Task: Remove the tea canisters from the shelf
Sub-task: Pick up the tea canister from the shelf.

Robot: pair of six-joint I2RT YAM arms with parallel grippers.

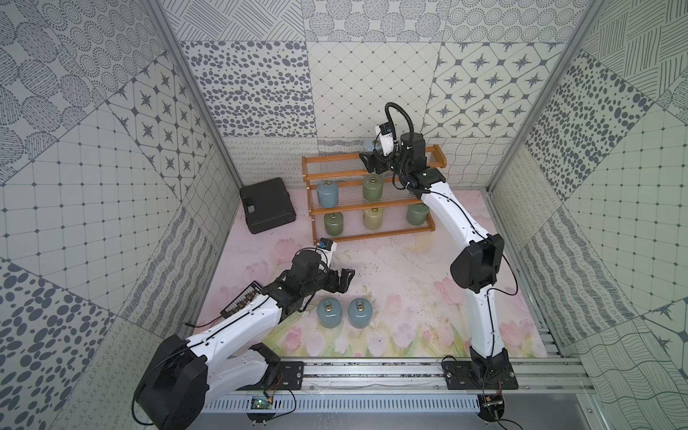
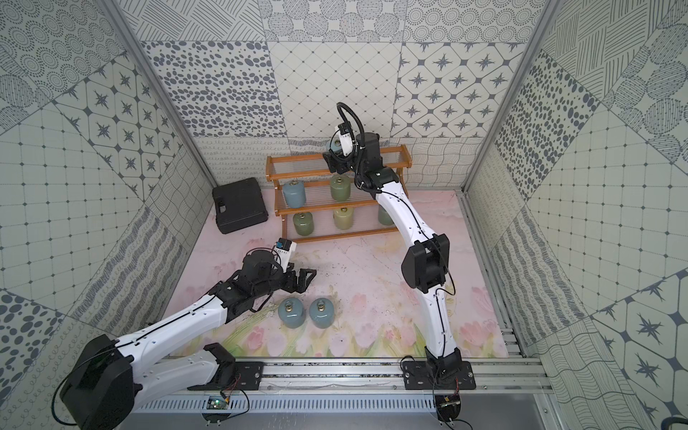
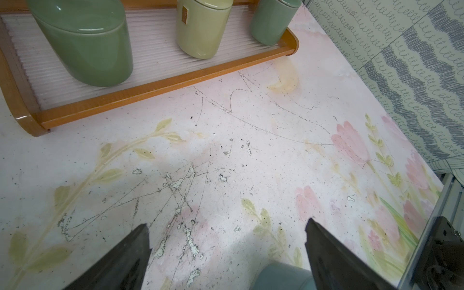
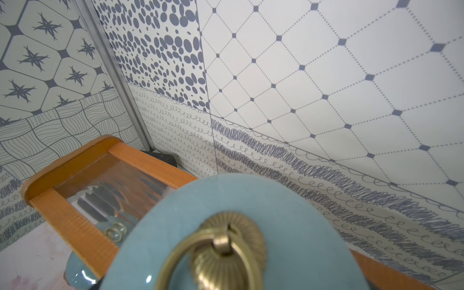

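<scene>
Right gripper [image 2: 334, 158] is at the blue canister [image 4: 288, 226] on the shelf's [image 1: 440, 155] top tier, table's [image 1: 391, 268] back edge. I can't tell if it's gripped. My left gripper [image 3: 227, 223] gapes, empty. Next: lift clear.

The pink floral table [image 1: 409, 283] carries the wooden shelf [image 1: 376, 234] at its back, a black case [image 1: 266, 204] just left of it, and near the front a blue-grey canister [image 1: 329, 314] beside a second blue-grey canister [image 1: 360, 314]. The shelf's bottom tier holds a green canister [image 1: 333, 224], a pale yellow-green canister [image 1: 373, 218] and another green canister [image 1: 416, 215]. The middle tier holds a middle blue-grey canister [image 1: 327, 194] and an olive canister [image 1: 372, 188]. A top blue-grey canister [image 1: 368, 145] is at the top tier; whether it rests there cannot be told.
</scene>
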